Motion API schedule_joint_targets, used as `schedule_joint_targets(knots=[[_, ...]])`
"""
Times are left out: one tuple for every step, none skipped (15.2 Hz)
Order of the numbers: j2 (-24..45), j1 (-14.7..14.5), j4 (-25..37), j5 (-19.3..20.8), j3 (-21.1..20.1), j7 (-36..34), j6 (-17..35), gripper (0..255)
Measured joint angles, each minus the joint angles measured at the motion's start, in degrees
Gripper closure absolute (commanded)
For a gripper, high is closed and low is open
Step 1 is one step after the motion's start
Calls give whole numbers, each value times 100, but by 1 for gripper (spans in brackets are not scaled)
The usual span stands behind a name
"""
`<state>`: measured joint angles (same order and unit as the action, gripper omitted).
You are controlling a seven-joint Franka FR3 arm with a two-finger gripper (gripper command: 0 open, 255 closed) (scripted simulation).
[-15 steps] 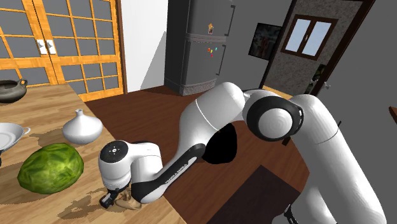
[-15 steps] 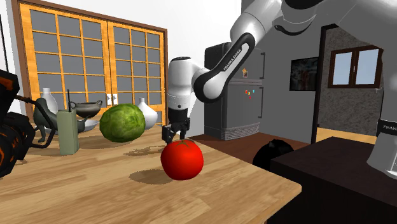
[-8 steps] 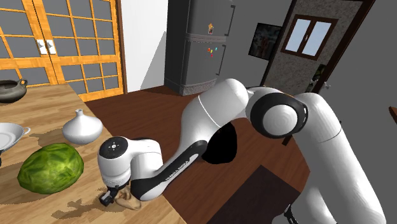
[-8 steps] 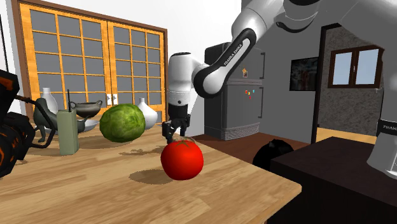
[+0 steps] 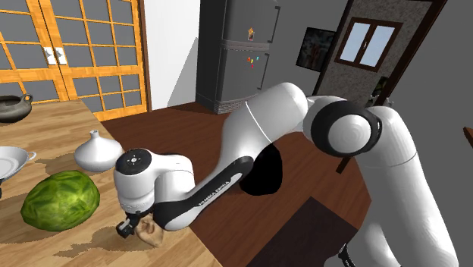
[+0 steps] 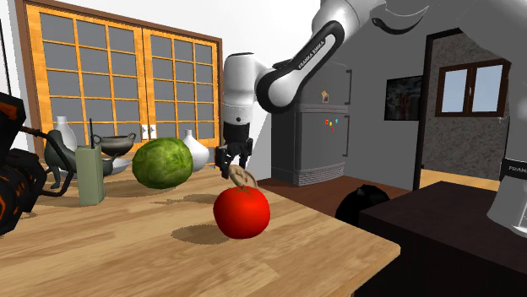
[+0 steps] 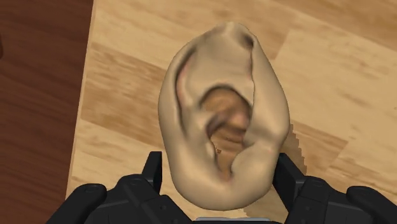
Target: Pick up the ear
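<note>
Black gripper [image 7: 219, 175] is pinching the ear [image 7: 222, 121], 2 fingers [image 7: 153, 170] clasping its lower sides. Ear hangs under the gripper near the table [image 7: 331, 76] edge, seemingly just off the wood, behind the tomato [image 6: 241, 213] in the second exterior view. Step: lift, grasp looks done. Next: raise straight up with a steady squeeze; ear is lumpy and held by 1 end, so it could swivel or slip.

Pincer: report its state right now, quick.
Pincer: closed, holding the tan ear clasped between its two black fingers.
</note>
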<state>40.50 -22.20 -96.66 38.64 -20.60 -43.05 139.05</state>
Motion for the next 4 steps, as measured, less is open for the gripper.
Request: schedule_joint_targets(knots=[[-48, 12, -3, -30, -24, 24, -44, 255], [-84, 19, 12, -61, -48, 50, -94, 255], [-135, 36, 3, -91, -72, 80, -132, 255], [-170, 50, -4, -112, -88, 101, -158, 255]])
